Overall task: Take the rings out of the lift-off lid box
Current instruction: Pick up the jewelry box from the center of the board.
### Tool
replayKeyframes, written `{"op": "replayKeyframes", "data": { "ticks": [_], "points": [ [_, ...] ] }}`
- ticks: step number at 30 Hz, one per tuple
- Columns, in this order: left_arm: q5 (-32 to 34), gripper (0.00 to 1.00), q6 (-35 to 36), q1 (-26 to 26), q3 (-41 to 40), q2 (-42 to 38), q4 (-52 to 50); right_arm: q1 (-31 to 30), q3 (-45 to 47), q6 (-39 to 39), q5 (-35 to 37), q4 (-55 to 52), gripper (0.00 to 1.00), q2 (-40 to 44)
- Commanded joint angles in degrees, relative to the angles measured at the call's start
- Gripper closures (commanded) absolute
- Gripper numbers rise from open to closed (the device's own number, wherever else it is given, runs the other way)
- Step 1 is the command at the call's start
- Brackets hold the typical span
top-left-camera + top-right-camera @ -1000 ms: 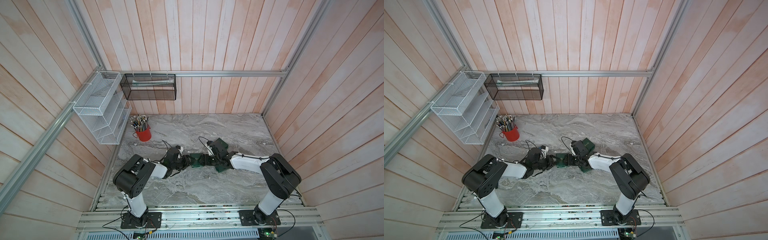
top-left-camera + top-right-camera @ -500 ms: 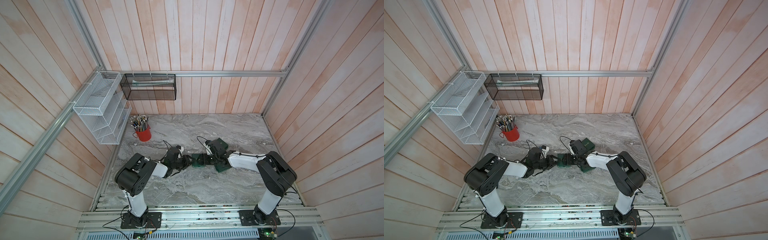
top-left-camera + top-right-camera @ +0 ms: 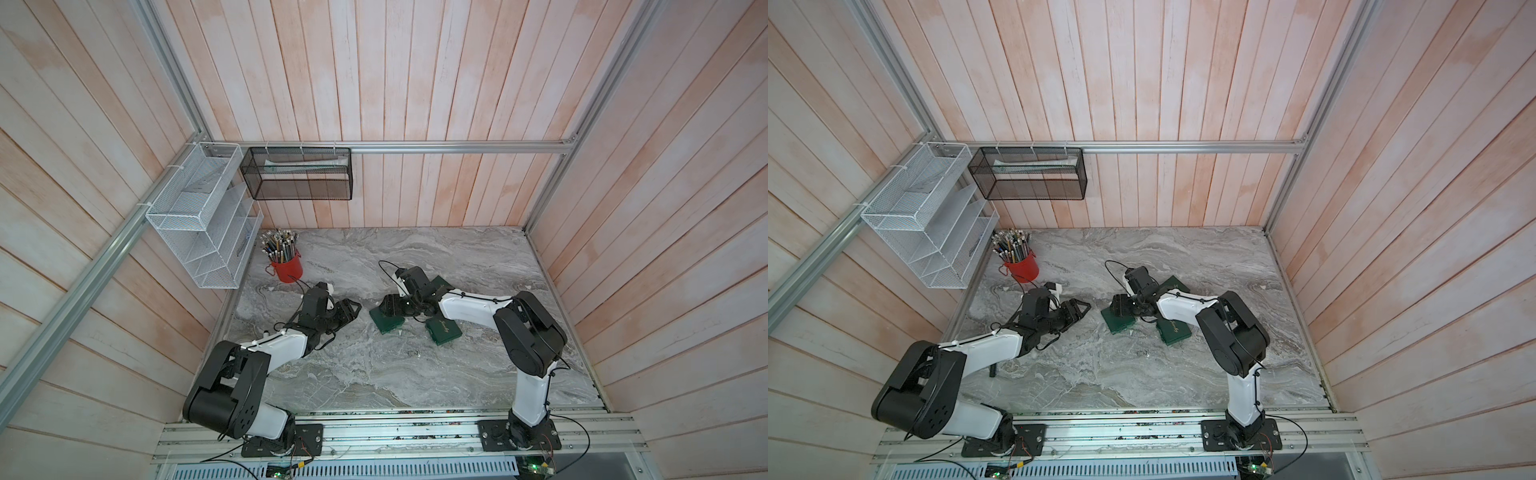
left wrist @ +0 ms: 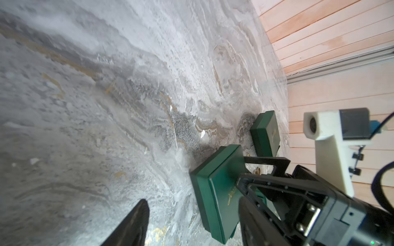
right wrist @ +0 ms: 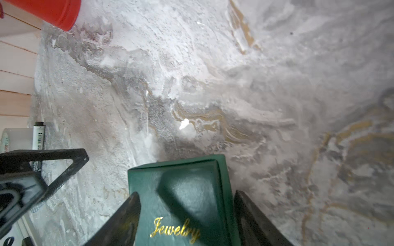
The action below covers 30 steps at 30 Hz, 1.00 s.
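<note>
Right pincer (image 5: 186,193) straddles the green Jewelry box (image 5: 181,191). One finger is on each side of the lid, but the jaws are open and it is not gripping the box. The lid is on, with gold "Jewelry" script facing up. In both top views the box (image 3: 386,323) sits on the marble desk (image 3: 374,374) about mid-desk, with the right pincer (image 3: 390,308) over its far edge.

Left pincer (image 3: 352,312) is low over the desk just beside the box, not touching it. Its jaws are spread and hold nothing.

Rings: none can be made out in any view, and the lid of the straddled box hides its inside. Two tiny gold glints (image 4: 257,170) lie on the desk beside that box, too small to tell what they are.

Second green box (image 3: 444,330) is lid-on with gold script, on the desk near the straddled box and beside the right forearm. Third green box (image 3: 438,284) is farther back, partly hidden by the right arm. White flecks (image 5: 184,124) are scattered on the desk.

Red cup of pencils (image 3: 286,268) stands at the far left corner of the desk. A black marker (image 5: 38,136) lies near the left arm. White mesh rack (image 3: 195,220) hangs on the left wall, black mesh basket (image 3: 299,178) on the back wall.
</note>
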State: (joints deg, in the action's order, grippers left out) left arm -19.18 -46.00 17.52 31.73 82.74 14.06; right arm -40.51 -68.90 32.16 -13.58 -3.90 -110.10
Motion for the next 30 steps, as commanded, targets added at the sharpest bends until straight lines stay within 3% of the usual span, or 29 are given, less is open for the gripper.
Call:
{"op": "replayKeyframes", "data": {
  "ticks": [1,7,14,24,30],
  "points": [
    [3.08,0.29,3.74,-0.45,0.4,-1.48,-3.13,1.74,-2.02,-1.81,0.5,-3.5,0.22,1.02],
    [1.1,0.01,6.47,-0.3,1.71,-0.74,-2.6,10.04,-3.2,-13.18,14.3,-10.6,0.11,5.94],
    [-0.93,0.0,6.72,1.24,2.42,-1.25,-1.18,17.79,-5.49,-30.83,24.08,-13.05,0.04,2.76],
    [-2.07,0.0,6.36,2.68,4.53,1.37,-0.44,20.74,-3.02,-37.21,15.65,-8.67,0.02,1.7],
    [-2.37,0.0,5.88,2.82,4.62,2.55,0.69,20.66,-2.35,-37.79,14.68,-9.5,0.02,1.52]
  ]
}}
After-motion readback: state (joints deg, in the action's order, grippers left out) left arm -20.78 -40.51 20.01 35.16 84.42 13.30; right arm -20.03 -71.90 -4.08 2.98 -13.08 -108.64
